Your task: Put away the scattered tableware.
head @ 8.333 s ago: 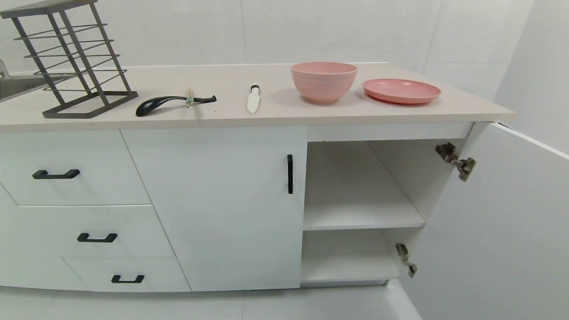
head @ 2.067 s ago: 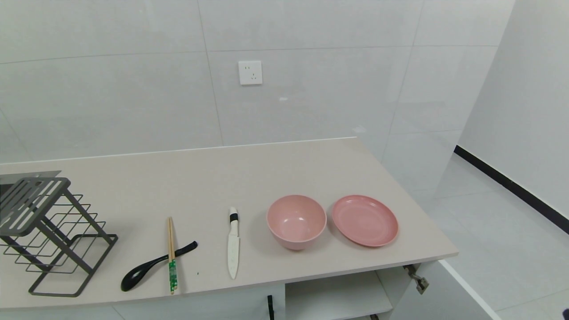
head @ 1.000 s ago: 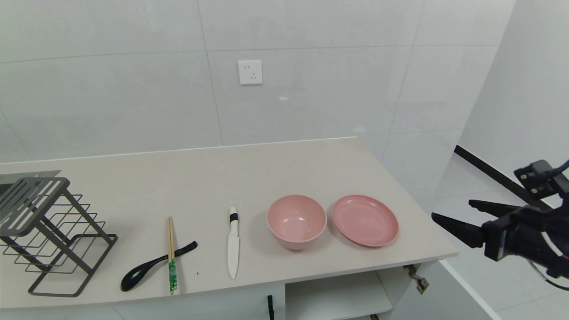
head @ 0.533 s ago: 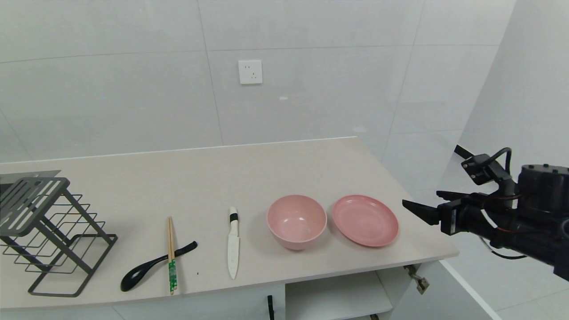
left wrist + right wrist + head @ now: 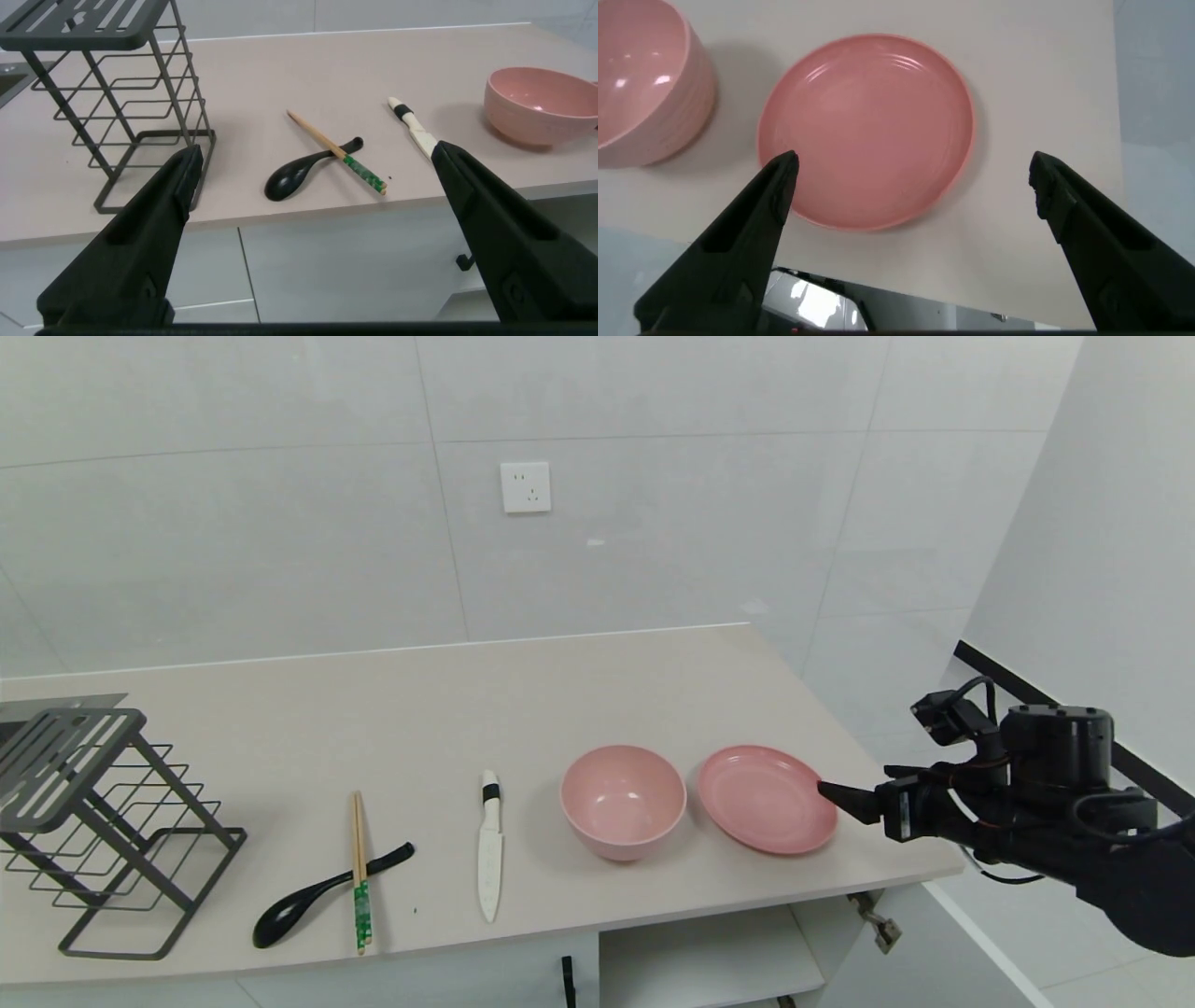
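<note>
A pink plate (image 5: 766,799) lies near the right end of the beige counter (image 5: 523,700), with a pink bowl (image 5: 623,800) just left of it. Farther left are a white knife (image 5: 489,847), wooden chopsticks (image 5: 359,868) and a black spoon (image 5: 322,896) crossed under them. My right gripper (image 5: 857,783) is open at the plate's right rim, above the counter; from the wrist its fingers straddle the plate (image 5: 867,131). My left gripper (image 5: 316,157) is open in front of the counter's edge, facing the spoon (image 5: 299,175) and chopsticks (image 5: 336,159).
A dark wire rack (image 5: 103,821) stands at the counter's left end. Below the counter on the right, the cabinet door (image 5: 943,952) stands open, showing a white shelf (image 5: 709,961). A tiled wall with a socket (image 5: 525,487) backs the counter.
The head camera rose from the cabinet front to the countertop. My right arm came in from the right and moved left, up to the plate's rim. The tableware has not moved.
</note>
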`<state>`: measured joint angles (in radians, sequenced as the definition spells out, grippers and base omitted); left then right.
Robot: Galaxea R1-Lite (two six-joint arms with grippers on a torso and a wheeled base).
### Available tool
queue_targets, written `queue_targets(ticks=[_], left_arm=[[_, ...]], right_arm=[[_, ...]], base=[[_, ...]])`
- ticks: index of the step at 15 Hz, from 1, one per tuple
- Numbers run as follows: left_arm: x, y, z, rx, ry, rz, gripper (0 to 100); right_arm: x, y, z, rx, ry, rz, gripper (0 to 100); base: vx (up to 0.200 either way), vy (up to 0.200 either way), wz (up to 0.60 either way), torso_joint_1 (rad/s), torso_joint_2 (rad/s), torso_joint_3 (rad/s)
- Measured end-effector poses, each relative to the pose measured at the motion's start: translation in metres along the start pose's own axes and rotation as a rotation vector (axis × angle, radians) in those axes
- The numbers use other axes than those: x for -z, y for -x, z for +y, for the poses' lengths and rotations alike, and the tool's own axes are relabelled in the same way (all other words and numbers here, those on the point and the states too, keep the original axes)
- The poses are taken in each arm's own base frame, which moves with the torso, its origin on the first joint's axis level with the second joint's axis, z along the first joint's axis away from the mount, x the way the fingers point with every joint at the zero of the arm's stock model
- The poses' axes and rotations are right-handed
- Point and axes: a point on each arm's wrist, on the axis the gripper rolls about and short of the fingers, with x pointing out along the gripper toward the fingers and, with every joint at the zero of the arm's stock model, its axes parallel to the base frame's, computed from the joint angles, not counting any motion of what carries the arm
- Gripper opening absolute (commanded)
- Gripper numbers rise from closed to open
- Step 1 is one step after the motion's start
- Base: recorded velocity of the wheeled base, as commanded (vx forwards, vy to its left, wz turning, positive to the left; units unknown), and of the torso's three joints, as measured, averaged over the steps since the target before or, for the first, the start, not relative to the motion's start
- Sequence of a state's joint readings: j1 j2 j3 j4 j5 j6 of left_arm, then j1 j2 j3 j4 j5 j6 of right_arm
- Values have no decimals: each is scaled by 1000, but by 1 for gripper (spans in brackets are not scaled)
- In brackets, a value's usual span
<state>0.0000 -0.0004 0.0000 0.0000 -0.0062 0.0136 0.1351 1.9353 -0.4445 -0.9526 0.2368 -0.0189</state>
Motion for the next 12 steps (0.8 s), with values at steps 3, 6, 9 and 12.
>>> queue_targets(ticks=[3, 6, 9, 12], left_arm=[[0, 0, 0, 0, 0, -1, 100], [0, 0, 0, 0, 0, -1, 100], [0, 0, 0, 0, 0, -1, 100], [0, 0, 0, 0, 0, -1, 100]], right_arm=[[6, -19, -2, -8, -6, 35, 100], [15, -37, -1, -8, -19, 49, 100], [20, -51, -5, 43, -43, 50, 100], [24, -64, -7, 47, -62, 58, 100]], base=[[0, 0, 0, 0, 0, 0], [0, 0, 0, 0, 0, 0], [0, 0, 0, 0, 0, 0], [0, 0, 0, 0, 0, 0]])
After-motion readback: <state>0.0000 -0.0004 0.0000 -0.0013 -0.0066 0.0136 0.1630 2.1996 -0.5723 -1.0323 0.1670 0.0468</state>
